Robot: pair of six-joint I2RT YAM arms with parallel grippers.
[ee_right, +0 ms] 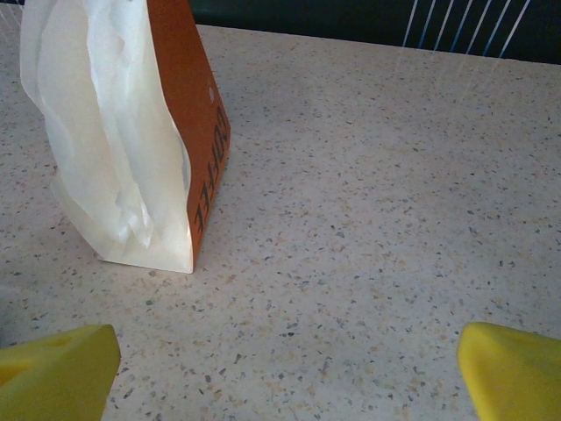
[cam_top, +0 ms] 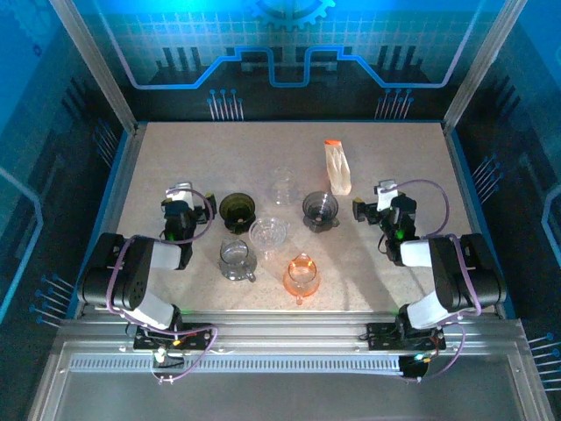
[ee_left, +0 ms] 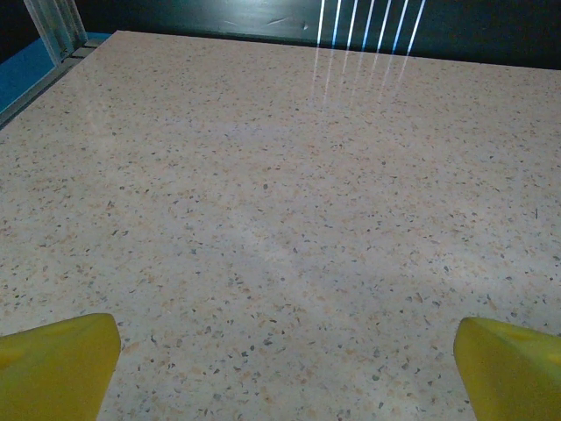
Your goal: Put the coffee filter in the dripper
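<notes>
Both sets of fingers wide, empty: left gripper (cam_top: 181,191), right gripper (cam_top: 386,191). Upright filter pack (cam_top: 337,167) upper centre-right on table (cam_top: 175,149).

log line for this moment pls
stage: not started | left gripper: open, empty | right gripper: open, empty, near filter pack | filter pack: upright, untouched

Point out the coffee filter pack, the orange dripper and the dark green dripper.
coffee filter pack (ee_right: 110,149): right wrist view, white paper side.
orange dripper (cam_top: 301,274): top view, its bowl.
dark green dripper (cam_top: 237,209): top view, its bowl.
</notes>
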